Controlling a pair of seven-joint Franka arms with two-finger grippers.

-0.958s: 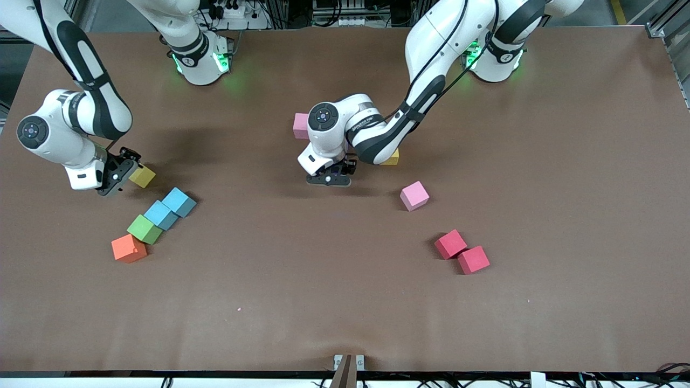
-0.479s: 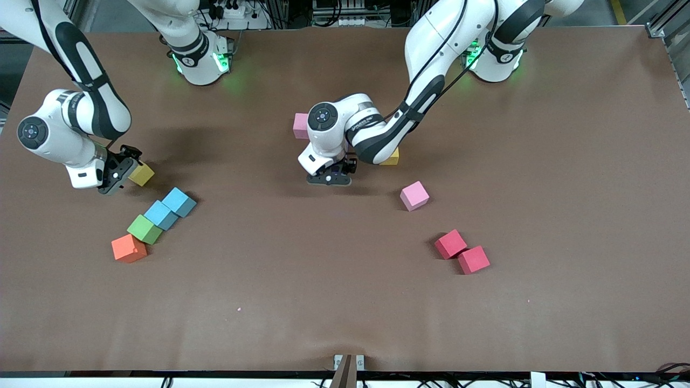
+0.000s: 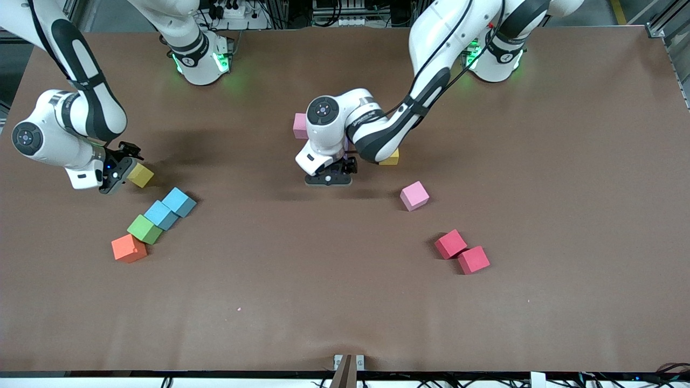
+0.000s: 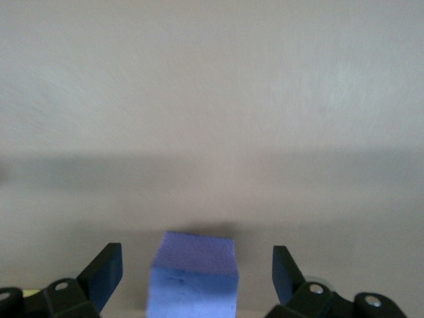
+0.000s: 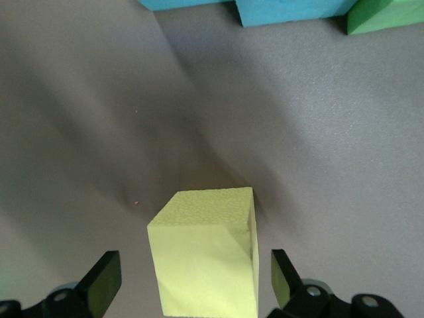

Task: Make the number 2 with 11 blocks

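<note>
My left gripper (image 4: pixel 195 258) is open over the middle of the table (image 3: pixel 345 302). A purple block (image 4: pixel 192 285) stands on the table between its fingers, with a gap on each side. In the front view the left gripper (image 3: pixel 328 177) hides that block. My right gripper (image 5: pixel 192 265) is open around a yellow block (image 5: pixel 205 252), touching neither side of it. The front view shows that yellow block (image 3: pixel 141 175) beside the right gripper (image 3: pixel 125 169), at the right arm's end of the table. No digit shape is visible.
Two light blue blocks (image 3: pixel 179 201) (image 3: pixel 161 214), a green cube (image 3: pixel 144 228) and an orange block (image 3: pixel 129 248) form a diagonal row near the yellow block. Pink blocks (image 3: pixel 300 125) (image 3: pixel 414 195), another yellow block (image 3: pixel 390 157) and two red blocks (image 3: pixel 450 243) (image 3: pixel 473 259) lie around the left arm.
The left gripper has opened and let go of the purple block, and its hand has risen slightly. The right hand has shifted a little around the yellow block.
</note>
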